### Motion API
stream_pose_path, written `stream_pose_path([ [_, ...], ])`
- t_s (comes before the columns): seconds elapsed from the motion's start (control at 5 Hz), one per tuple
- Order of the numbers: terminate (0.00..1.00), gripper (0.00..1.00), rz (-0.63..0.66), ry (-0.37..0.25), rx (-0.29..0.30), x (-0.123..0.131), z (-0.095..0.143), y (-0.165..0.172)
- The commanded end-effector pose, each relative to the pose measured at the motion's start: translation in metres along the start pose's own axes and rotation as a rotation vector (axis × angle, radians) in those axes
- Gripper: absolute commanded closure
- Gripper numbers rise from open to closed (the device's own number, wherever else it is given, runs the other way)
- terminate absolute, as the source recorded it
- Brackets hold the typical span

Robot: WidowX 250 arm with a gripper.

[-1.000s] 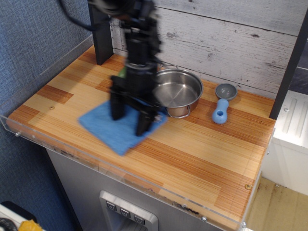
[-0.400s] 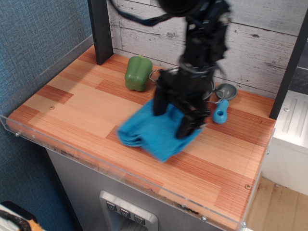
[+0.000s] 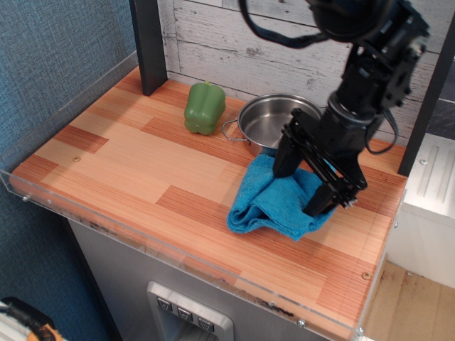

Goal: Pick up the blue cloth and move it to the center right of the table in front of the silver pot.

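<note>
The blue cloth [image 3: 266, 202] lies bunched up on the table [image 3: 142, 163] at the center right, just in front of the silver pot [image 3: 274, 119]. My gripper [image 3: 298, 192] comes down on the cloth's right part, with its two black fingers [image 3: 286, 158] open either side of a fold. The cloth's lower edge touches the tabletop. The arm hides the pot's right rim.
A green pepper [image 3: 204, 106] stands left of the pot near the back wall. A dark post [image 3: 148, 42] rises at the back left. The clear rim [image 3: 178, 259] runs along the table's front edge. A white unit [image 3: 426, 206] sits to the right.
My gripper has moved the blue cloth from the middle left of the table to the right. The cloth went from flat to bunched. The pepper has come into view.
</note>
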State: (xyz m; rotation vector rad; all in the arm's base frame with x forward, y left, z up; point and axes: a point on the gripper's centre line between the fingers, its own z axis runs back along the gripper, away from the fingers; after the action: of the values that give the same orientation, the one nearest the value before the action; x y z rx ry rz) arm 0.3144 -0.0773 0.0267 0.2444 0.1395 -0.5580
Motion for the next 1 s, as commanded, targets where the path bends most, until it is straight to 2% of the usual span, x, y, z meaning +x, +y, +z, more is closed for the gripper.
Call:
stream_pose_path([
  [0.0, 0.00, 0.00, 0.127, -0.025, -0.013, -0.017, 0.021, 0.001],
  [0.2, 0.00, 0.00, 0.268, -0.078, -0.028, -0.032, 0.037, 0.008],
  [0.4, 0.00, 0.00, 0.334, -0.106, -0.058, -0.036, 0.049, 0.011],
  [0.8, 0.00, 0.00, 0.354, -0.151, -0.151, -0.041, 0.054, 0.009],
])
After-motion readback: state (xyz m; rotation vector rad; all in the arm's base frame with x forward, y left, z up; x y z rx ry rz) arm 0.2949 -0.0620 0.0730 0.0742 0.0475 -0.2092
